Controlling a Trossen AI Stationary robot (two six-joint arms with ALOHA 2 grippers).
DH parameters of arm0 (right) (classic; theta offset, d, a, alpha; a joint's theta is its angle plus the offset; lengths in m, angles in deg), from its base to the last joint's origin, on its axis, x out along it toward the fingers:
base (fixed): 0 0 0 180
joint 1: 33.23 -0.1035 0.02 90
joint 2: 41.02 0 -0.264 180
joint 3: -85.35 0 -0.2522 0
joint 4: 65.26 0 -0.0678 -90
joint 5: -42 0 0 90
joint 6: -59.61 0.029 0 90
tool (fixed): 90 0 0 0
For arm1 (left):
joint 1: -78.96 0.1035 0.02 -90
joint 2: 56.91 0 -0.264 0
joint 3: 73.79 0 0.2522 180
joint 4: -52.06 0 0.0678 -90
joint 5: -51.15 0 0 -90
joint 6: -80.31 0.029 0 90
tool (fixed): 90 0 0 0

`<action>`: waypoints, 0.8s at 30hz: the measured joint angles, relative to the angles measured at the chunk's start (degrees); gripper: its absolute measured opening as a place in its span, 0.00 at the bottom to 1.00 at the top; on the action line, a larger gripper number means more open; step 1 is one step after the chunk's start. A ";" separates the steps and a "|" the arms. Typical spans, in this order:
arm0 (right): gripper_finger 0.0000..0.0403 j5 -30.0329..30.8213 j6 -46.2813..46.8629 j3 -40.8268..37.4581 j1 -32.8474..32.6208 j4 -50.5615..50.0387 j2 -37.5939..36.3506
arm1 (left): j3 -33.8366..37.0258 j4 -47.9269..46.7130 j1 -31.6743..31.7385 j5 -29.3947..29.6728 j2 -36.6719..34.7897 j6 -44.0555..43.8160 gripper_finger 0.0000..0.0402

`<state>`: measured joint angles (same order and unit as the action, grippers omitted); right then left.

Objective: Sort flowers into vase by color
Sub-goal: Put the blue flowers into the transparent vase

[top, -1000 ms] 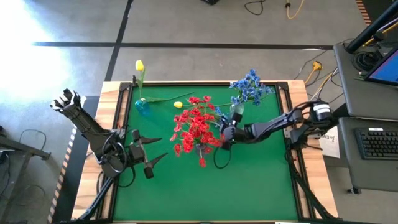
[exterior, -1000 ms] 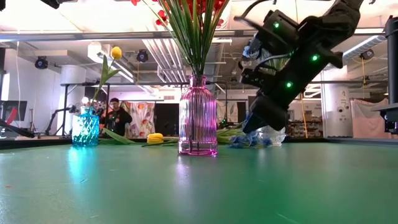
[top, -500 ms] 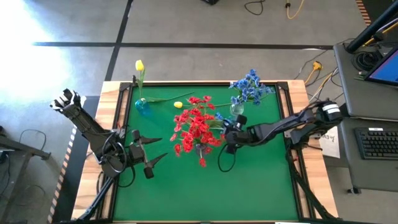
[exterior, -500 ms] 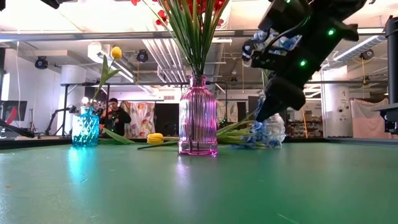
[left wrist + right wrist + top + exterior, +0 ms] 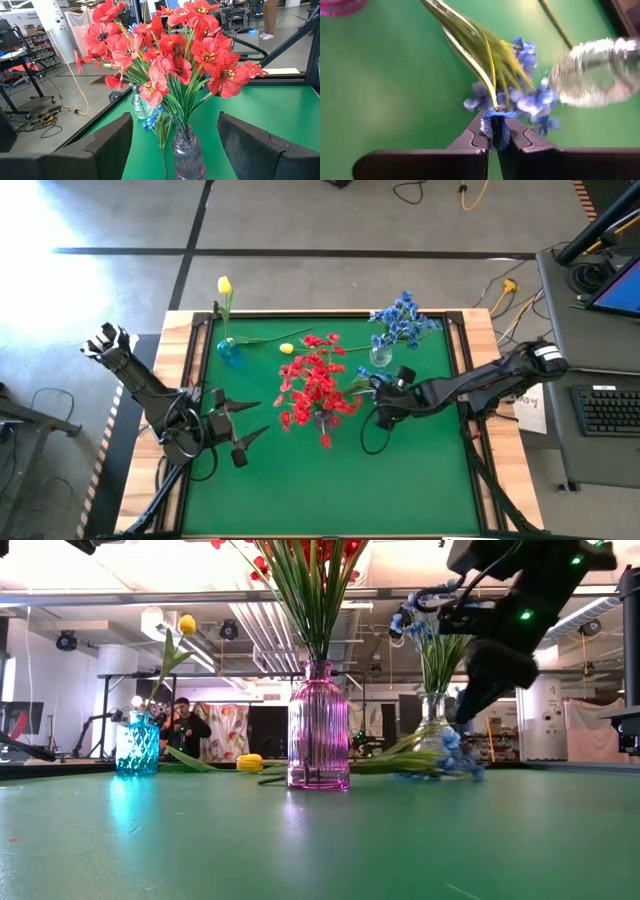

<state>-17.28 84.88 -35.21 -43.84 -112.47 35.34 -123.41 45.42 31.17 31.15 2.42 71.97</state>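
Note:
Red flowers (image 5: pixel 318 383) fill the pink vase (image 5: pixel 318 730) at the table's middle. Blue flowers (image 5: pixel 400 320) stand in a clear vase (image 5: pixel 432 720) near the far right. One yellow tulip (image 5: pixel 224 285) stands in a small blue vase (image 5: pixel 227 348) at far left, and a yellow bud (image 5: pixel 287 348) lies flat on the table. My right gripper (image 5: pixel 382 398) is right of the pink vase, shut on a loose blue sprig (image 5: pixel 520 95). My left gripper (image 5: pixel 240 435) waits open at the left, facing the red flowers (image 5: pixel 165 55). My right gripper pinches a blue blossom (image 5: pixel 495 131) at the flower end of the loose sprig between its two fingers. It comes slanting down from the table's right. The blossom end (image 5: pixel 455 752) sits just above the table, and the green stem (image 5: pixel 390 764) trails along the table toward the pink vase.
The green mat (image 5: pixel 420 480) has open room across its near half. The clear vase (image 5: pixel 592 75) stands close beside the held sprig. A black frame (image 5: pixel 140 470) borders the mat. A person (image 5: pixel 185 725) shows in the room far behind the table.
My right gripper has moved toward the table's right edge and risen a little, staying shut. The blue sprig slid with it along the table, its blossom end coming out from in front of the clear vase to that vase's right in the low view.

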 joint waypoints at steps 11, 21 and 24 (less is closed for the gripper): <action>0.03 -13.63 13.40 0.04 -4.55 -14.53 -4.56 | 0.00 0.02 0.00 -0.04 0.00 -0.04 0.68; 0.07 -25.84 20.29 0.02 -7.96 -22.43 -6.17 | 0.00 0.04 0.00 -0.16 0.00 -0.11 0.68; 0.14 -27.99 22.43 0.02 -8.03 -23.91 -6.27 | 0.00 0.04 -0.01 -0.16 0.00 -0.11 0.68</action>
<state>-45.27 107.31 -35.19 -51.87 -136.38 29.07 -123.41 45.45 31.17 30.98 2.42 71.87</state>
